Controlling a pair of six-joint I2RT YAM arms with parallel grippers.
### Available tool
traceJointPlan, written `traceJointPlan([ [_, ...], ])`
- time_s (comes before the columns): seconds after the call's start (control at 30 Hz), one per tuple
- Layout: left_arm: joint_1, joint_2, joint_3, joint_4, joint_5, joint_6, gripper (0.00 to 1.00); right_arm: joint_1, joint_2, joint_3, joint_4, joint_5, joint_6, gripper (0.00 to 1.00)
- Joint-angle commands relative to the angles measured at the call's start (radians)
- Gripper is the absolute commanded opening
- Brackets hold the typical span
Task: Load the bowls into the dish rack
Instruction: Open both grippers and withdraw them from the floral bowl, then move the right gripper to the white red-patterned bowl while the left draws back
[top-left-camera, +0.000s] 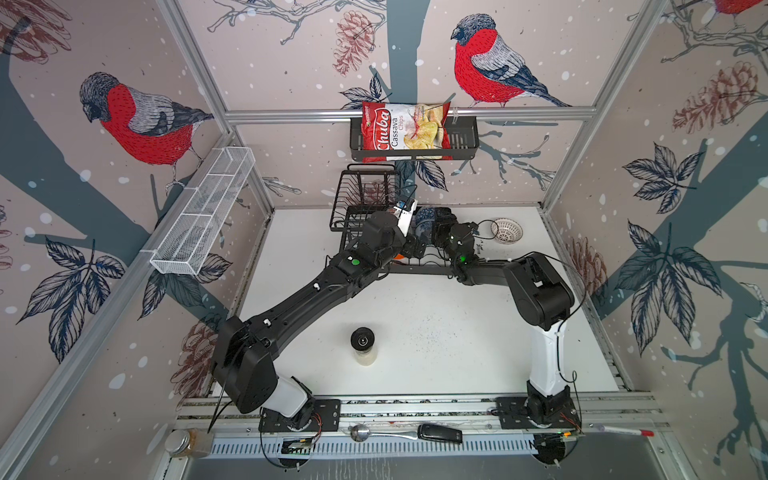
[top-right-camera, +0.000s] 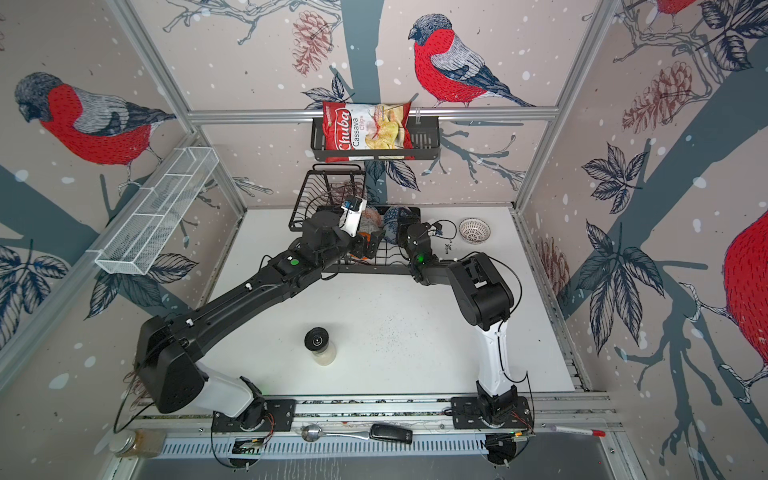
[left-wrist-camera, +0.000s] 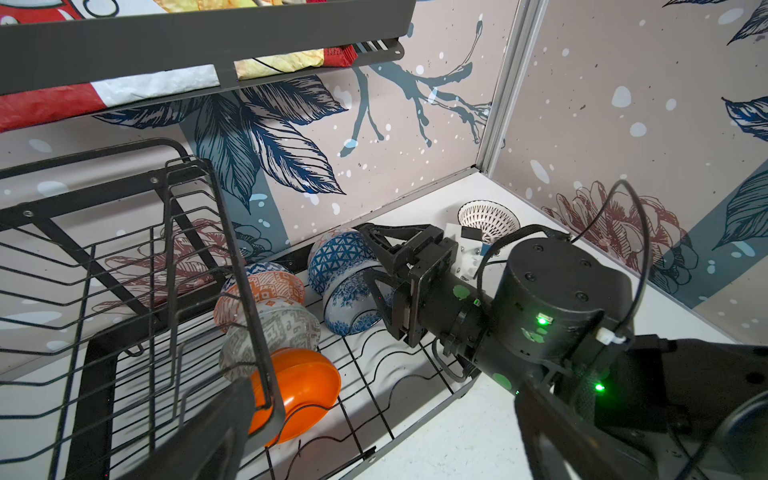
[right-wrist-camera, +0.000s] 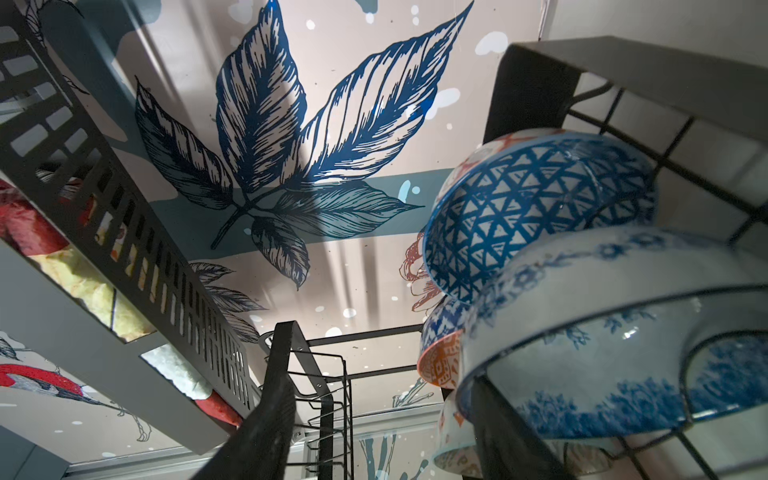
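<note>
Standing in the dish rack (left-wrist-camera: 97, 386), floral bowl (left-wrist-camera: 349, 307) lies beside right tool (left-wrist-camera: 370, 253).

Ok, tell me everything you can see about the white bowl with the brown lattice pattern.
The lattice bowl is small and round, white with a brown lattice pattern inside and out, and looks like glazed ceramic. It stands upright, open side up and empty, on the white table near the back wall, to the right of the dish rack and apart from it. Nothing else seems to touch it.
</note>
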Motion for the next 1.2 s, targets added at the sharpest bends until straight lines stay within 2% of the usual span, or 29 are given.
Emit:
traceJointPlan([
  [0.0, -0.001, -0.013, -0.003, 0.043, 0.000, -0.002, 0.98, -0.004, -0.048, -0.026, -0.025, -0.014, -0.049, 0.74],
  [0.13, -0.003, -0.022, -0.007, 0.046, -0.012, 0.007, 0.98, -0.011, -0.121, -0.058, -0.067, -0.022, -0.111, 0.83],
  [0.27, -0.013, -0.033, -0.018, 0.055, -0.038, 0.022, 0.98, -0.016, -0.216, -0.049, -0.208, -0.019, -0.236, 0.97],
  [0.33, -0.023, -0.033, -0.021, 0.057, -0.046, 0.030, 0.98, -0.019, -0.270, -0.049, -0.280, -0.006, -0.299, 1.00],
  [0.5, -0.071, -0.030, -0.032, 0.068, -0.102, 0.074, 0.98, -0.065, -0.395, 0.020, -0.589, 0.042, -0.497, 1.00],
  [0.63, -0.085, -0.014, -0.036, 0.085, -0.107, 0.090, 0.98, -0.128, -0.484, 0.039, -0.733, 0.047, -0.625, 1.00],
  [0.77, -0.111, 0.032, -0.001, 0.066, -0.172, 0.117, 0.98, -0.198, -0.520, 0.095, -0.880, 0.002, -0.765, 1.00],
  [1.0, -0.213, 0.150, 0.080, 0.099, -0.319, 0.202, 0.98, -0.337, -0.556, 0.054, -0.949, -0.076, -0.857, 1.00],
  [1.17, -0.266, 0.265, 0.169, 0.076, -0.384, 0.232, 0.98, -0.412, -0.500, 0.075, -0.986, -0.136, -0.910, 1.00],
])
